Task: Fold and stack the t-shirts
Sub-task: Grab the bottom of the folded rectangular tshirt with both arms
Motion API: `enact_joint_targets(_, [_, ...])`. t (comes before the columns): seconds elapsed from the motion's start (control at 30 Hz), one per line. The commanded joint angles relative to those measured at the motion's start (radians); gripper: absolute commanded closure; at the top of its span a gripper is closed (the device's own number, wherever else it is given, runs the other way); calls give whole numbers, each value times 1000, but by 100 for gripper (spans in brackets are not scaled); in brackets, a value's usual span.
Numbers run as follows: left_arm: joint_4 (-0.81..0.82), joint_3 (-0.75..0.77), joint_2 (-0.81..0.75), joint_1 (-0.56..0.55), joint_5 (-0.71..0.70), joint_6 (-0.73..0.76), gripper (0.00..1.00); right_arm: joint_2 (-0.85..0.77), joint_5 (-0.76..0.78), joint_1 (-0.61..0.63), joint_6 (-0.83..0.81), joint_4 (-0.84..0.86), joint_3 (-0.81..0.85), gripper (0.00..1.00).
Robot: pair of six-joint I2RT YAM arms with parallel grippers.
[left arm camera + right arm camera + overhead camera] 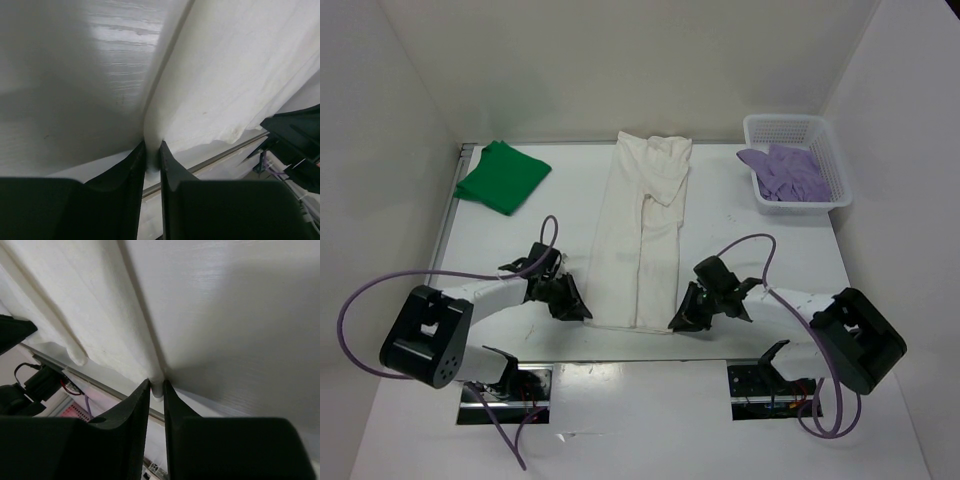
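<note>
The white t-shirt (642, 235) lies lengthwise down the middle of the table, both sides folded inward into a long narrow strip. My left gripper (582, 313) is shut on the white t-shirt's near left corner (152, 145). My right gripper (677, 323) is shut on its near right corner (158, 386). A green t-shirt (503, 176) lies folded at the far left. In the basket at the far right the lavender t-shirt (786, 171) sits crumpled.
The white lattice basket (825, 160) stands at the back right, against the right wall. The table's near edge with a metal rail (220, 159) runs just on the near side of both grippers. Purple cables loop over each arm.
</note>
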Motion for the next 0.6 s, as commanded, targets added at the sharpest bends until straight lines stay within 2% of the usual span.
enact_joint_targets(0.0, [-18, 27, 32, -28, -8, 57, 77, 18, 27, 7, -3, 43, -13, 80])
enact_joint_targets(0.13, [-74, 27, 3, -77, 28, 57, 92, -9, 27, 17, 17, -2, -24, 95])
enact_joint_targets(0.23, [-113, -39, -108, -122, 102, -2, 94, -138, 17, 61, 95, -85, -74, 98])
enact_joint_targets(0.33, [-204, -82, -252, -123, 113, -48, 97, -357, -38, 98, 229, -160, -169, 100])
enact_joint_targets(0.37, [-226, -94, -272, -132, 113, -48, 98, -488, -38, 98, 253, -202, -191, 100])
enact_joint_targets(0.47, [-261, -94, -294, -149, 154, -60, 99, -725, -71, 98, 327, -335, -200, 100])
enact_joint_targets(0.57, [-308, 17, -259, -149, 144, -28, 99, -825, -98, 98, 381, -387, -171, 100])
